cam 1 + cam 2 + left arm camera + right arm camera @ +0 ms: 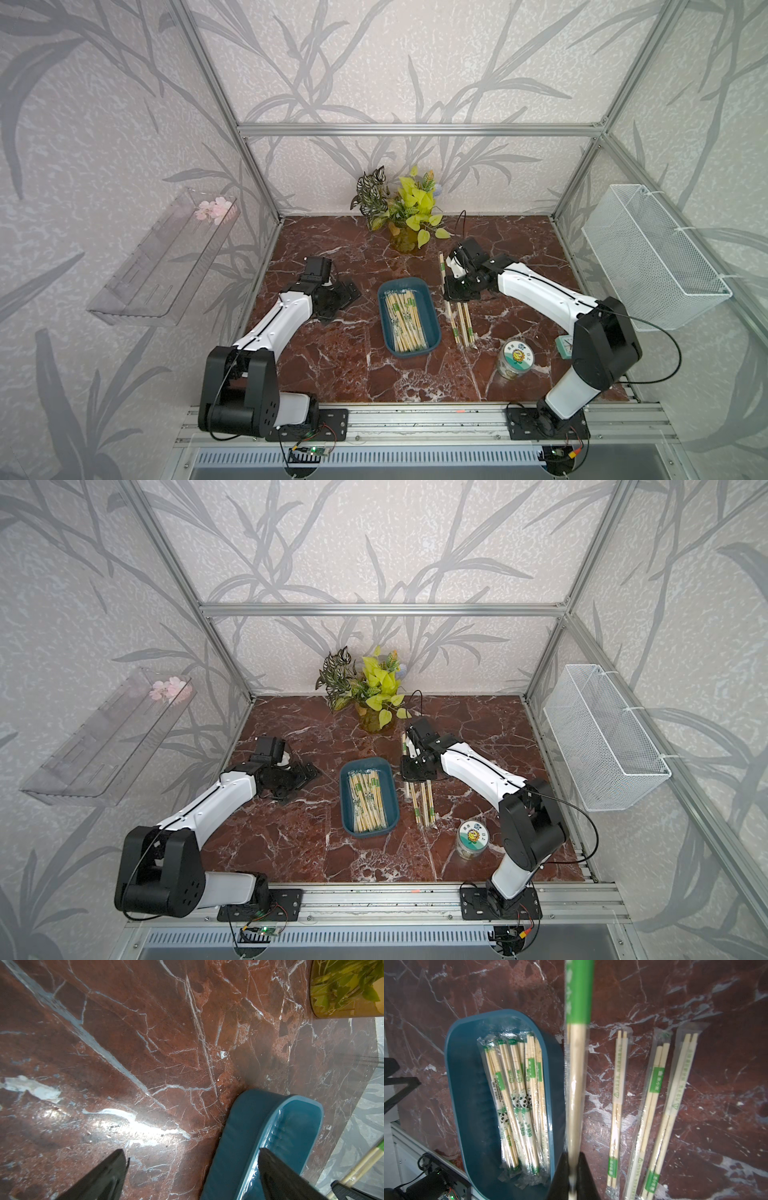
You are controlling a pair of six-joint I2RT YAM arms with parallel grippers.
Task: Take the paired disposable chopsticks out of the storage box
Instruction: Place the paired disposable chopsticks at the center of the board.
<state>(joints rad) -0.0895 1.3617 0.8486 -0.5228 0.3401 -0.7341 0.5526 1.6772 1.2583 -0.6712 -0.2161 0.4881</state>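
Paired disposable chopsticks (405,320) mostly lie in the storage box (434,332) mid-table. My right wrist camera shows the right gripper (573,1159) pinching one sleeved pair (576,1084) beside three loose pairs (652,1105). The left gripper (191,1149) gapes wide by the box. Around them I see a red marble tabletop (332,365) and leaf-patterned walls (124,124).

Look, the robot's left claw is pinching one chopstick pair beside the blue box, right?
Not quite. It is the right claw that pinches the chopstick pair beside the blue box, as the right wrist view shows. The left claw is open and holds nothing.
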